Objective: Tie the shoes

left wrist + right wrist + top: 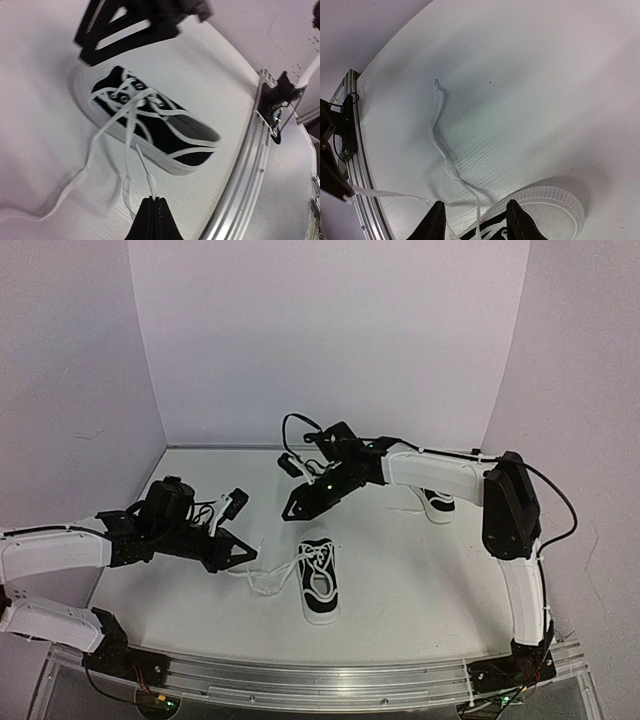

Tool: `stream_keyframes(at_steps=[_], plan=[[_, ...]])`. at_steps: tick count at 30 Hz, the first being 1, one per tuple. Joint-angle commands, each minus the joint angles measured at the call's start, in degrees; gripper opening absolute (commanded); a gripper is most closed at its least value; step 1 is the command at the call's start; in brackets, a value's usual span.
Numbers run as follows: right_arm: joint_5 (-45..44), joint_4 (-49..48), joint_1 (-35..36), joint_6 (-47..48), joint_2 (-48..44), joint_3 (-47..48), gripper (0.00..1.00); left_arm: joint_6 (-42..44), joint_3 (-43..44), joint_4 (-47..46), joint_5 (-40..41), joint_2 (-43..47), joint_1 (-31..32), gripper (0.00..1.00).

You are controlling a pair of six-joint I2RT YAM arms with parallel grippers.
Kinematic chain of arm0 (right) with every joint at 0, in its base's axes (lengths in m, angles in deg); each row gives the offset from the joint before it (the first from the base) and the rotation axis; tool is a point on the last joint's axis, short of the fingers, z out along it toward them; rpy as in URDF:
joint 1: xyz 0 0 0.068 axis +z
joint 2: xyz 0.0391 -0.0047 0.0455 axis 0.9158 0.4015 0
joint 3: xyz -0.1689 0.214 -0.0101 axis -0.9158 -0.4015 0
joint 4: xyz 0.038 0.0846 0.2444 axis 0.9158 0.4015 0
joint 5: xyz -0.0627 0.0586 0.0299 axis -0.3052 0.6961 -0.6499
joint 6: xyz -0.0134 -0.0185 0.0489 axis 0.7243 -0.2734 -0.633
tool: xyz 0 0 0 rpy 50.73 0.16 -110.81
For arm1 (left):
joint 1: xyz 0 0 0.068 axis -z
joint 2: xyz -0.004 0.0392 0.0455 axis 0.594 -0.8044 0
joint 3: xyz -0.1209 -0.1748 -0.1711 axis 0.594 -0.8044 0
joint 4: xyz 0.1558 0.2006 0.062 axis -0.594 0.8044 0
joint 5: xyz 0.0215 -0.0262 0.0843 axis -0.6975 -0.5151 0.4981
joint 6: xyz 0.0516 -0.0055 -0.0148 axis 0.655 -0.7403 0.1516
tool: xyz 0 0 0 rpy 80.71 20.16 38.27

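Note:
One of the shoes (320, 582), a black sneaker with a white toe cap, lies in the middle of the table with its long white laces (268, 580) spread loose to the left. My left gripper (246, 555) is shut on the tip of one lace (150, 177), just left of this shoe (150, 120). Above the toe cap (547, 205) hangs my right gripper (476, 216), jaws apart. The other lace (439, 131) runs between its fingers untouched and trails across the table. The second shoe (438, 502) sits far right, mostly hidden behind the right arm.
A metal rail (330, 680) runs along the table's near edge, close to the shoe's heel. White walls (330, 340) close in the back and sides. Cables (300, 430) loop above the right wrist.

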Motion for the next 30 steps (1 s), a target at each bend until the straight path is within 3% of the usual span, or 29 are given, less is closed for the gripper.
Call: stream_keyframes(at_steps=[1,9,15,30], plan=[[-0.9,6.37,1.6,6.95,3.47,5.03,0.35,1.52,-0.81,-3.75,-0.49,7.11,2.28,0.0],[-3.77,10.6,3.38,10.84,7.67,8.05,0.33,0.22,-0.31,2.86,16.46,9.85,2.36,0.0],[-6.33,12.85,5.17,13.78,9.3,8.45,0.32,-1.71,-2.88,1.56,23.68,14.03,2.41,0.0],[-17.8,19.16,9.47,18.63,12.5,12.14,0.3,-4.56,-5.56,1.3,30.19,17.9,2.34,0.0]])
